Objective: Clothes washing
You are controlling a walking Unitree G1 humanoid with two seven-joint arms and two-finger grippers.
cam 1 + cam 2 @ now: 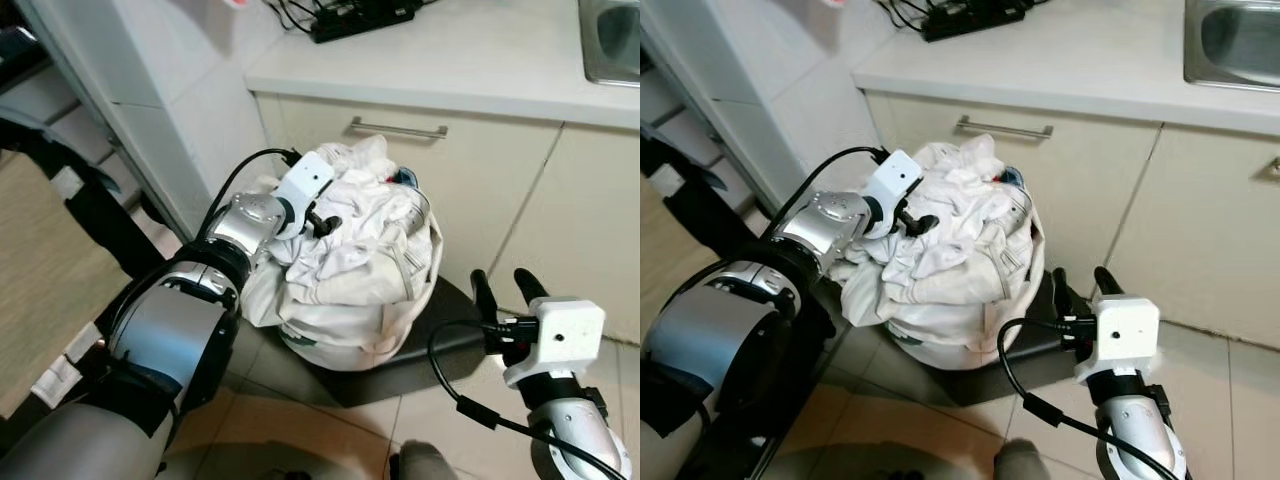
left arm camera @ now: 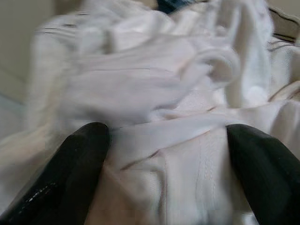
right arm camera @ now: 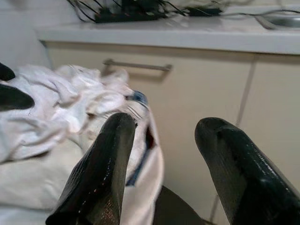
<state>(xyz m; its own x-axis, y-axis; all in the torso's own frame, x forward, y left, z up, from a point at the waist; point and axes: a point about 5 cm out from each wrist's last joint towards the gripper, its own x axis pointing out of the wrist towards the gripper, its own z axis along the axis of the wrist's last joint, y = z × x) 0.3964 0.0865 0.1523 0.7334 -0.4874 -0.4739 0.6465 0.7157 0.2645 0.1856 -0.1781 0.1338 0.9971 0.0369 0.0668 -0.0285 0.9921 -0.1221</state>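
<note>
A cream laundry bag (image 1: 345,325), stuffed with white clothes (image 1: 355,250), stands on a low dark seat (image 1: 445,345) in front of a kitchen cabinet. My left gripper (image 1: 325,222) rests on top of the pile at its left side. Its fingers (image 2: 84,164) are open and spread wide, with white cloth (image 2: 159,108) lying between them. My right gripper (image 1: 503,288) is open beside the bag's right side, above the dark seat and clear of the fabric. A bit of blue cloth (image 3: 138,97) peeks from the bag's top in the right wrist view.
A cream cabinet with a metal handle (image 1: 398,128) stands just behind the bag. On the counter are a black power strip (image 1: 362,16) with cables and a steel sink (image 1: 612,40). A white wall (image 1: 160,90) is to the left, and tiled floor (image 1: 300,420) lies below.
</note>
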